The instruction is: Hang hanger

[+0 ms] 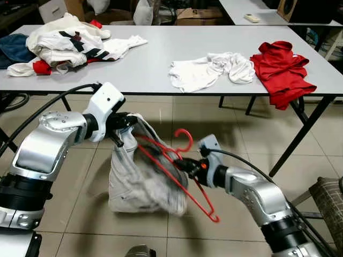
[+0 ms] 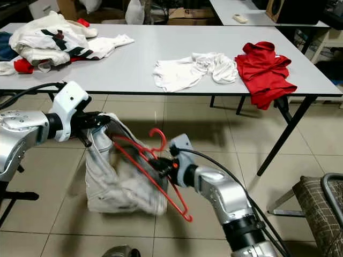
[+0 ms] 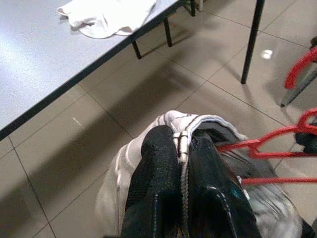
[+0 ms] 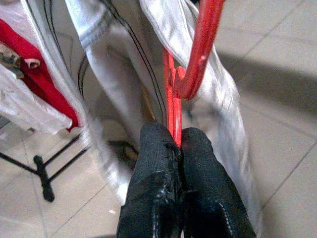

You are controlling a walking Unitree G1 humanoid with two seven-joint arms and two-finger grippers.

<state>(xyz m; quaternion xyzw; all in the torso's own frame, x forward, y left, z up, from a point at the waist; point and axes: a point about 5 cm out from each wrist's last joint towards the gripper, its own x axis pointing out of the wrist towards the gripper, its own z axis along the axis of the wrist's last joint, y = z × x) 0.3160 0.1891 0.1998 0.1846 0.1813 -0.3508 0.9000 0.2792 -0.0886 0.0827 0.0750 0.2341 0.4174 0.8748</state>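
Pinching a grey-white garment (image 1: 140,179) at its edge, left tool (image 1: 122,130) closed, right tool (image 1: 186,165) clamped on red wire hanger (image 1: 177,174), near grey tabletop (image 1: 161,59).

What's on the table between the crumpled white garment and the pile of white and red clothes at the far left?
Bare grey tabletop. In the left eye view, nothing lies between the crumpled white garment and the pile of white and red clothes.
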